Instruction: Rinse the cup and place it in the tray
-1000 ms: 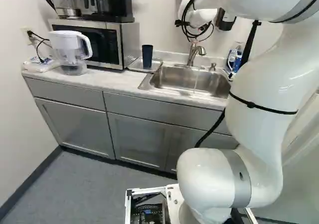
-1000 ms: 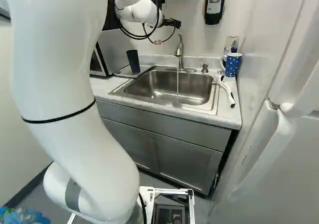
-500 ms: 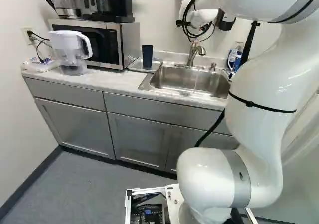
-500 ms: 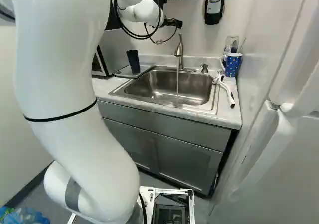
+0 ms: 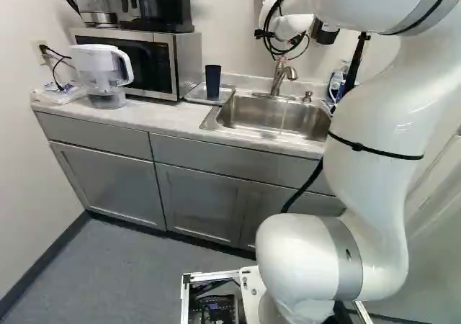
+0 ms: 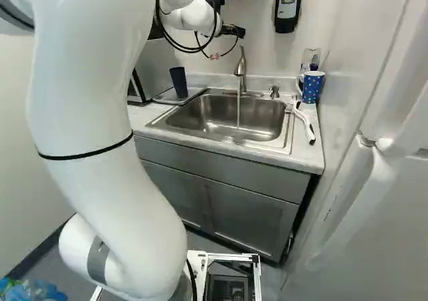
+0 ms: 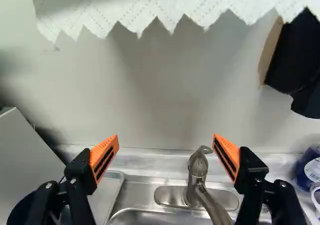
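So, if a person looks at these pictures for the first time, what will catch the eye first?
First, probably the white arm, filling the right of the left base view. Then the end effector in the wrist view, open, with its orange pads apart, and the water running from the tap into the sink.

Left of the one sink [image 6: 194, 117] and one faucet [image 6: 241, 67] are one dark cup [image 5: 212, 81], one tray [image 5: 227, 93], one microwave [image 5: 144, 57] and one pitcher [image 5: 94, 61]. Right are one mug [image 6: 312, 87] and one brush [image 6: 305, 122].
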You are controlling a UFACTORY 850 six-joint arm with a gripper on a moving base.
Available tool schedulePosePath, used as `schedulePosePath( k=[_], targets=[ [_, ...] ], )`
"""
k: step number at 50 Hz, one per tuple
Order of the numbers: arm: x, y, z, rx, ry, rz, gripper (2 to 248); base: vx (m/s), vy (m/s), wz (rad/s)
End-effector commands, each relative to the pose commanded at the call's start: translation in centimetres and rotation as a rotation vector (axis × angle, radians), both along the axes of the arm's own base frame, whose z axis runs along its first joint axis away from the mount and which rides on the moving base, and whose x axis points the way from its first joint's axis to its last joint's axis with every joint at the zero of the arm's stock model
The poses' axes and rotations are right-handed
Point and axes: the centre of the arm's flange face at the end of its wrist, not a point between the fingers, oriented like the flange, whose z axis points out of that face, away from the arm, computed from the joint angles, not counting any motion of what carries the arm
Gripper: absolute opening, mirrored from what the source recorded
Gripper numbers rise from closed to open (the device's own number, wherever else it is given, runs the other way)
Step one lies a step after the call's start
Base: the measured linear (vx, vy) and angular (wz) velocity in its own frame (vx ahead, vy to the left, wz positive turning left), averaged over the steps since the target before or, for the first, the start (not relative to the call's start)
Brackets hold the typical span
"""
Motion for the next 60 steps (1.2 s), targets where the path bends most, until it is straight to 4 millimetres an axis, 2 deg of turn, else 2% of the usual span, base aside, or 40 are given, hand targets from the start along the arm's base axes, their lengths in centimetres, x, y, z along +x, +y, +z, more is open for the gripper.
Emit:
schedulePosePath(
  k=[31,60],
  targets=[
    [1.3,-0.5,-0.2,0.001,0.002,-0.004,247,0.0,0.0,0.0],
    [1.5,-0.4,-0.5,0.009,0.041,0.001,247,0.0,0.0,0.0]
  ],
)
